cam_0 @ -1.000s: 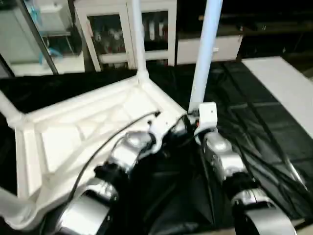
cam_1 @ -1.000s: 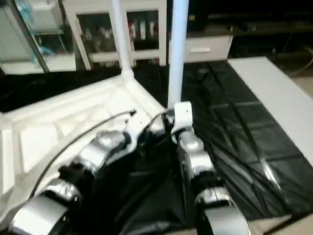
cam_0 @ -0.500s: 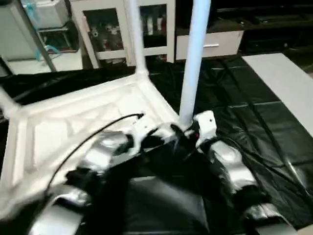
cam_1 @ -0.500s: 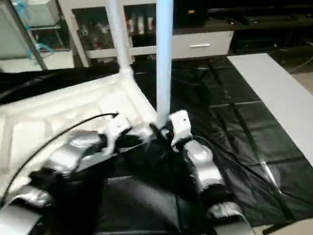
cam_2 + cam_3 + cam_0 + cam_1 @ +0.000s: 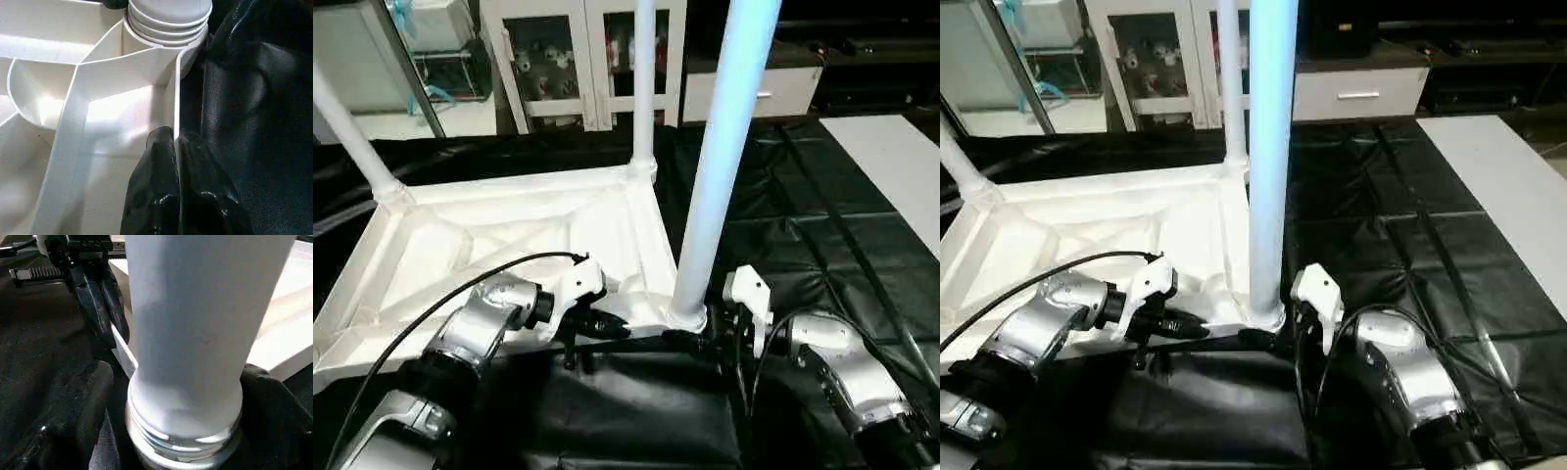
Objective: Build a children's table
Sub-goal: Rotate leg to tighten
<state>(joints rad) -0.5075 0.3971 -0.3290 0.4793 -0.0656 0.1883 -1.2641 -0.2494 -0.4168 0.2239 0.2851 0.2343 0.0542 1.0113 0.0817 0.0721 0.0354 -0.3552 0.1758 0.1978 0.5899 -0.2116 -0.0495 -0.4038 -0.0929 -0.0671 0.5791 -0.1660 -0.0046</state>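
White tabletop (image 5: 499, 245) lies upside down, ribbed underside up, on the black-covered table (image 5: 822, 225), toward its left part. Three legs stand upright in corner sockets: one at the tabletop's far left corner (image 5: 352, 137), one at its far right corner (image 5: 644, 78), one at its near right corner (image 5: 720, 157). Near right leg's threaded base sits in the socket (image 5: 685, 315), thread rings visible above the socket rim in the right wrist view (image 5: 186, 431).

Left gripper (image 5: 607, 328) is at the tabletop's near edge, just left of the near right socket. Left wrist view: its two black fingers (image 5: 156, 186) are closed on the thin white rim wall (image 5: 175, 98) of the tabletop, one finger each side, rim pinched between them. Same gripper is seen from the right wrist view (image 5: 105, 308) clamped on the rim.

Right gripper (image 5: 690, 341) is at the base of the near right leg. Right wrist view: one black finger (image 5: 73, 411) each side of the leg base, spread around it; contact with the leg unclear, cannot tell if it grips.

Cabinets (image 5: 578, 59) with glass doors stand beyond the table's far edge. White board (image 5: 891, 166) lies at the table's right edge.
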